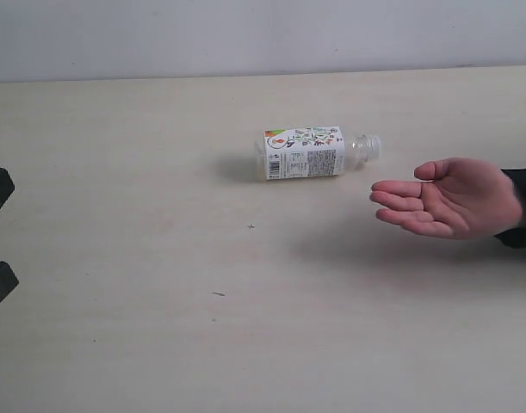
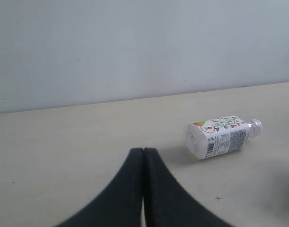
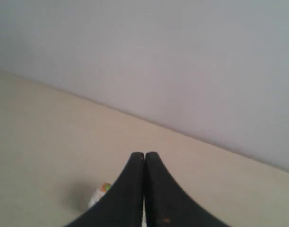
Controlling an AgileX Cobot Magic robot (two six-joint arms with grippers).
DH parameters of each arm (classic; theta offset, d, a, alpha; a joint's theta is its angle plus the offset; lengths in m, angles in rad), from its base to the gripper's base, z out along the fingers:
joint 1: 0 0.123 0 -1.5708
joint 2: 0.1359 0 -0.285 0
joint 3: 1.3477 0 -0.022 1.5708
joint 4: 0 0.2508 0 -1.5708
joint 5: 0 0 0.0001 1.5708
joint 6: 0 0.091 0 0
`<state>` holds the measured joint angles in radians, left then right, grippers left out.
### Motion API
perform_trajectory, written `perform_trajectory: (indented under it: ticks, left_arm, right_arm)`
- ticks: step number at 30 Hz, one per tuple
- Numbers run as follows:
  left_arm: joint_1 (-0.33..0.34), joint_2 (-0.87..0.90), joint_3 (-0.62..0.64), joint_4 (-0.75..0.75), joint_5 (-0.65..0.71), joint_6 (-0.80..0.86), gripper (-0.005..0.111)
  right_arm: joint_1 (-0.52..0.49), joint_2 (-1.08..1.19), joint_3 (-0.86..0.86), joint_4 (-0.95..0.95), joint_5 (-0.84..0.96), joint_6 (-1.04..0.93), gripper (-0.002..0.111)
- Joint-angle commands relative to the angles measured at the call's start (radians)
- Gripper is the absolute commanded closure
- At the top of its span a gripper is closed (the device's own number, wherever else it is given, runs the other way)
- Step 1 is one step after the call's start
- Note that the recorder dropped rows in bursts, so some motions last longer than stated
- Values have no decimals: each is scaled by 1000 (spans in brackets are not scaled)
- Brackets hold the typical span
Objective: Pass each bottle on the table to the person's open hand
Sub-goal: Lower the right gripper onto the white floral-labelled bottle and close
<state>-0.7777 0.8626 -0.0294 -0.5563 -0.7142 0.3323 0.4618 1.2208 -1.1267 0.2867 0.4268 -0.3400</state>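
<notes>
- Clear plastic bottle (image 1: 310, 153) lies sideways on the worktop (image 1: 142, 327), neck toward the open hand (image 1: 452, 198) (not touching).
- Your left fingers (image 2: 130, 189) and right fingers (image 3: 130, 189) are pressed together; spread one pair, then grip across its middle.

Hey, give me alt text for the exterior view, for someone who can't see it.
A small clear bottle with a white, colourfully printed label lies on its side on a cream table, its neck toward an open, palm-up hand at the right edge.
</notes>
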Motion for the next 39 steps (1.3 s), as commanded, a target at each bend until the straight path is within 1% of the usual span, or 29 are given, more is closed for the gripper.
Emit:
perform_trajectory:
  ticks: [1, 4, 12, 13, 14, 15, 16, 17, 18, 20, 23, 24, 25, 27, 31, 39]
  left_arm:
    - [3, -6, 5, 1, -8, 1, 107]
    - [3, -6, 5, 1, -8, 1, 107]
    - [3, -6, 5, 3, -8, 1, 107]
    - [3, -6, 5, 3, -8, 1, 107]
    - [3, -6, 5, 3, -8, 1, 107]
    - [3, -6, 5, 3, -8, 1, 107]
    - [3, -6, 5, 3, -8, 1, 107]
    - [3, -6, 5, 3, -8, 1, 107]
    - [3, -6, 5, 3, -8, 1, 107]
    - [3, -6, 5, 3, -8, 1, 107]
    - [3, -6, 5, 3, -8, 1, 107]
    - [3, -6, 5, 3, -8, 1, 107]
    - [3, -6, 5, 3, -8, 1, 107]
    - [3, -6, 5, 3, -8, 3, 107]
    - [3, -6, 5, 3, -8, 3, 107]
    - [3, -6, 5, 3, -8, 3, 107]
  right_arm:
    - [-40, 148, -191, -320, 245, 119, 108]
    - [-40, 243, -279, -377, 358, 38, 108]
    - [-40, 525, -460, -316, 609, -372, 108]
    - [-40, 578, -481, -287, 648, -495, 108]
    - [-40, 607, -487, -256, 657, -554, 108]
    - [-38, 654, -490, -195, 637, -663, 108]
    - [-38, 674, -490, -170, 620, -732, 108]
    - [-38, 706, -490, -121, 597, -847, 106]
    - [-38, 720, -490, -102, 593, -899, 103]
    - [-36, 754, -490, -45, 574, -1020, 81]
    - [-36, 797, -490, 42, 508, -1140, 39]
    - [-36, 808, -490, 82, 478, -1179, 30]
    - [-36, 820, -490, 121, 442, -1206, 25]
    - [-36, 841, -490, 151, 386, -1211, 24]
    - [-36, 876, -490, 134, 362, -1227, 24]
    - [-36, 935, -490, 142, 277, -1229, 13]
